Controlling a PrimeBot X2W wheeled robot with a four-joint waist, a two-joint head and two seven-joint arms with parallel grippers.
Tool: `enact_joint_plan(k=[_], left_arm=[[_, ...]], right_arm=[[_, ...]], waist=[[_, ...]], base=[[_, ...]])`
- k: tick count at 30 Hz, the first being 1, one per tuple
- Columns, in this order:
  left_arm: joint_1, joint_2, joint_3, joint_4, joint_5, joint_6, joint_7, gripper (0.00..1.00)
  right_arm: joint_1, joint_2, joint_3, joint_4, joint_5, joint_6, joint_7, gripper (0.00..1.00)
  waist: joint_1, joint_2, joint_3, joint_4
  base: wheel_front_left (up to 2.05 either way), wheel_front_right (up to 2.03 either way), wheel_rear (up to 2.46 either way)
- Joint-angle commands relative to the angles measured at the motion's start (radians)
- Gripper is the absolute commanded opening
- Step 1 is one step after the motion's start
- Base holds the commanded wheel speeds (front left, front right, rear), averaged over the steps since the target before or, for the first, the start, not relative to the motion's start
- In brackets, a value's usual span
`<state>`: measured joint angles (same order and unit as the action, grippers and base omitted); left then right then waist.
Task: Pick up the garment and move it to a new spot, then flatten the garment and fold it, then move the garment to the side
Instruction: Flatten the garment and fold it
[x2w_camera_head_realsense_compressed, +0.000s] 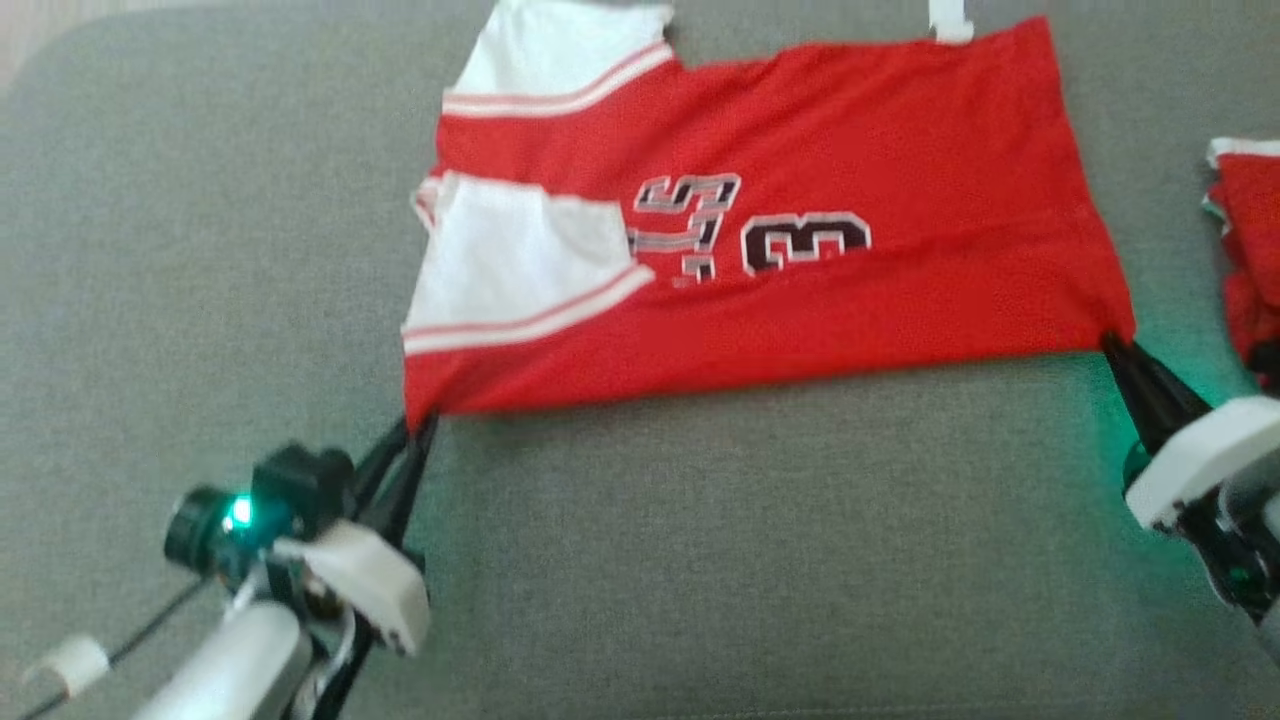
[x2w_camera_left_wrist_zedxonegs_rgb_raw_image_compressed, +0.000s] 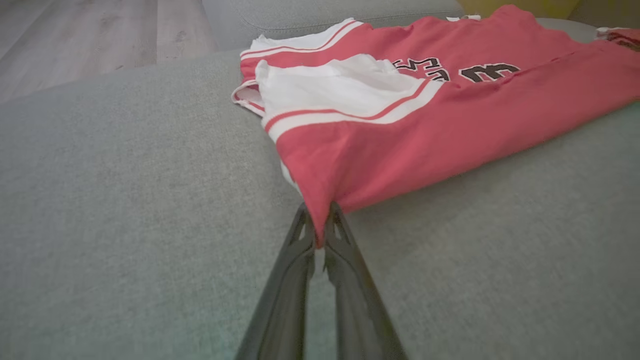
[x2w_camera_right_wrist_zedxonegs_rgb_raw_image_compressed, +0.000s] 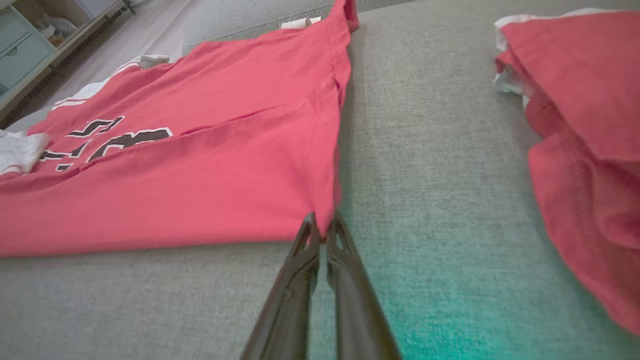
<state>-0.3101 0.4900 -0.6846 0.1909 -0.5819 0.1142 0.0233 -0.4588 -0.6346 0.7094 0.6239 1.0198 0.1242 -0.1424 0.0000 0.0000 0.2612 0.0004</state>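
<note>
Red garment (x2w_camera_head_realsense_compressed: 850, 130) — corners hidden, seemingly, in left pincer (x2w_camera_head_realsense_compressed: 418, 425), right pincer (x2w_camera_head_realsense_compressed: 1108, 343).

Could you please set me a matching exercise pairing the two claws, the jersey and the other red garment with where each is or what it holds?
Things: 1 left claw; 2 right claw; 3 jersey; 4 second red garment.
States: A lies apart at the far right; B spread on the grey cushion; C shut on the jersey's sleeve-end corner; D shut on the jersey's hem-end corner.
Pairs: 1-C; 2-D; 3-B; 4-A.
</note>
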Motion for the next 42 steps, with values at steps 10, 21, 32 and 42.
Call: enact_joint_plan(k=[10, 21, 32, 42], left_arm=[[0.183, 0.098, -0.023, -0.19, 0.036, 0.056, -0.063, 0.0], [0.275, 0.123, -0.044, -0.274, -0.005, 0.08, -0.012, 1.0], [-0.169, 0.188, 0.052, -0.285, -0.034, -0.104, 0.144, 1.0], [-0.653, 0.125, 0.001, 0.095, -0.14, -0.237, 0.476, 1.0]], right_arm=[[0.21, -0.181, 0.042, -0.117, 0.044, 0.007, -0.043, 0.0], [0.362, -0.227, -0.051, -0.222, 0.062, 0.007, -0.046, 1.0], [0.302, -0.185, -0.128, -0.315, -0.049, 0.007, -0.013, 1.0], [0.18, -0.122, -0.126, -0.4, -0.141, 0.007, 0.066, 1.0]], waist=[[0.0, 0.0, -0.072, 0.003], [0.0, 0.0, -0.039, -0.007], [0.0, 0.0, 0.05, -0.062], [0.0, 0.0, 0.164, -0.195]], base=[[0.0, 0.0, 0.0], [0.0, 0.0, 0.0], [0.0, 0.0, 0.0], [0.0, 0.0, 0.0]])
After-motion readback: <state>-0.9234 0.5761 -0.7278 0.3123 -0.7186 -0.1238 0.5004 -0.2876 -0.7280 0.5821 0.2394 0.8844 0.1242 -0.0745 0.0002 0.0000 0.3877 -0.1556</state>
